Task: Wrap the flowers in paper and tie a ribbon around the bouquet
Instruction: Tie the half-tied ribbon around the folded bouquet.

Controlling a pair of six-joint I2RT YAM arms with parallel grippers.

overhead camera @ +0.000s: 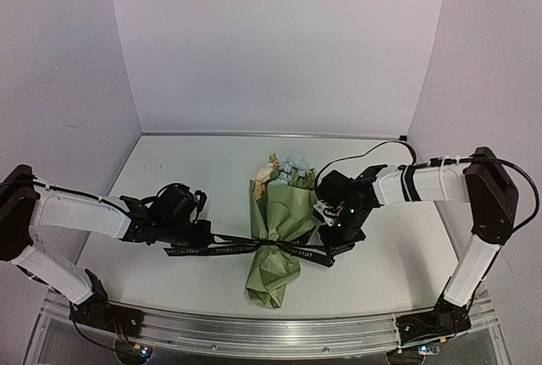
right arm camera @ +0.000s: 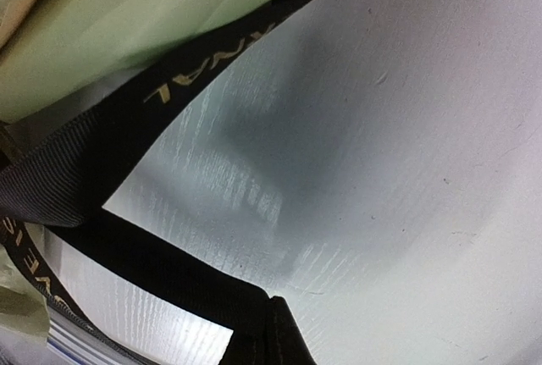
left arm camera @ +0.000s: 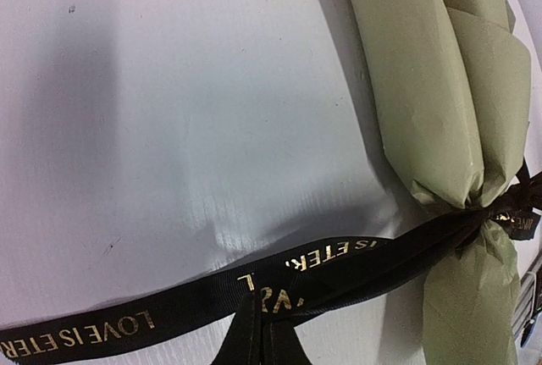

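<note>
My left pincer (overhead camera: 201,236) and right pincer (overhead camera: 337,245) are each clamped on a tail of the ribbon (overhead camera: 233,248) (gold lettering, upside down in my left wrist view), cinched round the narrow waist of the bouquet (overhead camera: 273,251) lying on the counter (overhead camera: 169,162) between them, flowers (overhead camera: 286,170) at its far end.
</note>
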